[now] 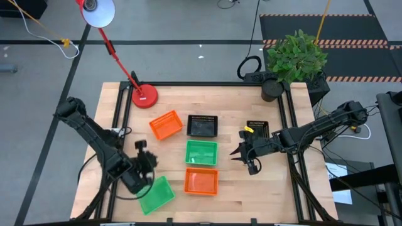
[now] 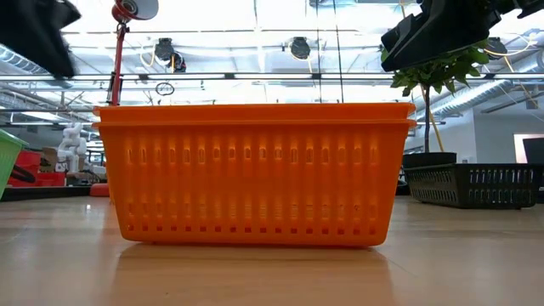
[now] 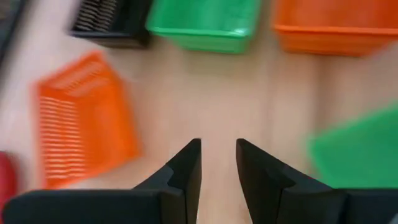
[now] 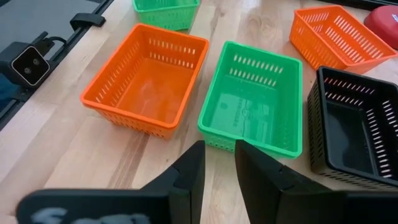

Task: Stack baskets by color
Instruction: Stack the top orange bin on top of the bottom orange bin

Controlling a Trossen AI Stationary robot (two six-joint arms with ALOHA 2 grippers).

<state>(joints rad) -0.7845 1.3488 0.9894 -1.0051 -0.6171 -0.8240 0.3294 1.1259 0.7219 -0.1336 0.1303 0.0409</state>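
Six baskets show on the wooden table. A tilted orange basket (image 1: 166,125) and a black one (image 1: 202,125) lie at the back, and another black basket (image 1: 257,129) lies farther right. A green basket (image 1: 201,152) sits mid-table. Nearer the front is an orange one (image 1: 201,181); in the low view it shows two rims (image 2: 255,115), one nested in the other. A skewed green basket (image 1: 157,194) rests near the front left. My left gripper (image 3: 217,146) hovers open above bare wood beside that skewed basket. My right gripper (image 4: 219,149) hangs open, right of the middle green basket (image 4: 255,96).
A red lamp base (image 1: 144,96) with its slanted arm stands at the back left. A potted plant (image 1: 294,59) stands at the back right corner. Bare wood lies between the baskets and along the table's near edge.
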